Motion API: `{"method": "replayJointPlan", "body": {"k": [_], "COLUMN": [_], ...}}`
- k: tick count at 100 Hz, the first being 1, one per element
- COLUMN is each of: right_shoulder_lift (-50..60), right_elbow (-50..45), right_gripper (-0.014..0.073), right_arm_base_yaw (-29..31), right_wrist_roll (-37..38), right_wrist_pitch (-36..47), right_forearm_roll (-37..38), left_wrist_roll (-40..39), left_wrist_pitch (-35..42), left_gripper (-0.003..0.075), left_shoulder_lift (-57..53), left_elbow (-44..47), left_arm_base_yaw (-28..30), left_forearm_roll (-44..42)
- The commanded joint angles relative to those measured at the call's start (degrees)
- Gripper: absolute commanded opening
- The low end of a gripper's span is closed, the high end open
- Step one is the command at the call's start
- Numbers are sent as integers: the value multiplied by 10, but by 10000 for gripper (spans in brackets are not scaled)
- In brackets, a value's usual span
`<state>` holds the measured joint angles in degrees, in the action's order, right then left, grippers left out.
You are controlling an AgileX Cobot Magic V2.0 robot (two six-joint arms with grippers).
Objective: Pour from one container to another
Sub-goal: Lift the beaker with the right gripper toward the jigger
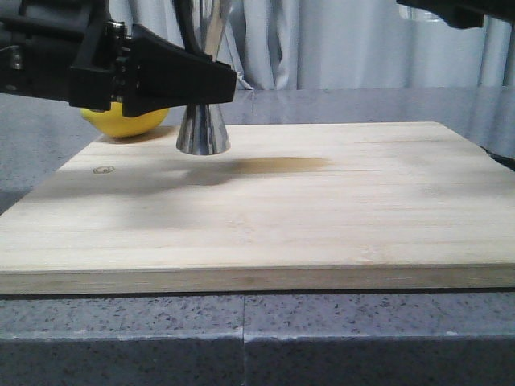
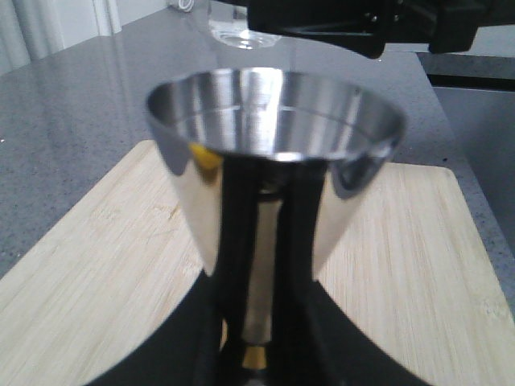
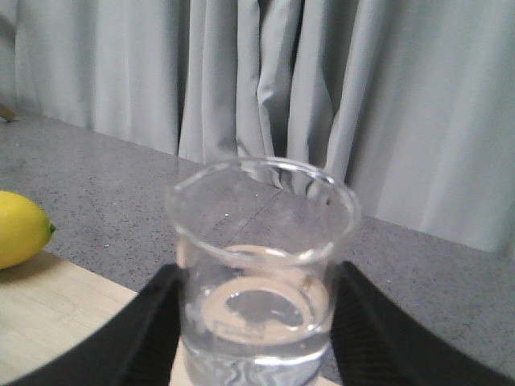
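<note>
Steel, front view: the jigger (image 1: 203, 121) is held upright above the pale wooden board (image 1: 265, 217), near its far edge, left of centre; only its flared lower cone and part of the waist show below the arm.
Left gripper, front view: the left gripper (image 1: 205, 76) reaches in from the left at the height of the jigger's waist, its black fingers (image 1: 181, 76) crossing in front of it.
Lemon, front view: a yellow lemon (image 1: 125, 121) lies on the board just behind and to the left of the jigger, partly hidden by the arm.
Right arm, front view: only a dark edge shows at the upper right corner — most of the right gripper is out of this picture.
Counter, front view: a grey speckled counter (image 1: 241, 338) carries the board.
Left wrist view: the jigger's open upper cup (image 2: 273, 104) fills the picture, with a gold band (image 2: 255, 356) at the waist; black fingers (image 2: 302, 241) lie along both sides of the narrow waist and look closed on it, though the contact is blurred.
Beaker, left wrist view: the glass base of the beaker (image 2: 241, 32) hangs in the air beyond the jigger's rim.
Right wrist view: the clear beaker (image 3: 261, 273) is upright, a little clear liquid at its bottom, a pour lip at the rim.
Right gripper, right wrist view: the right gripper (image 3: 261, 338) has its black fingers (image 3: 153, 330) pressed against both sides of the beaker — gripping it.
</note>
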<state>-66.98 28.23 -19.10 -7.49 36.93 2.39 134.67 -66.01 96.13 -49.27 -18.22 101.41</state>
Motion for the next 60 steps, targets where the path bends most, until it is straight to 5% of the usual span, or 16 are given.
{"method": "replayJointPlan", "body": {"k": [1,60], "right_shoulder_lift": [31,150], "right_elbow": [36,117], "right_gripper": [237,237], "right_arm_base_yaw": [0,-12], "right_wrist_roll": [-5,-5], "right_wrist_pitch": [2,-222], "right_forearm_roll": [18,83], "left_wrist_roll": [-7,-15], "left_wrist_pitch": [-66,-66], "left_gripper": [-19,-19], "left_shoulder_lift": [-26,-26], "left_elbow": [-27,-43], "left_arm_base_yaw": [-13,-55], "left_forearm_roll": [47,47]}}
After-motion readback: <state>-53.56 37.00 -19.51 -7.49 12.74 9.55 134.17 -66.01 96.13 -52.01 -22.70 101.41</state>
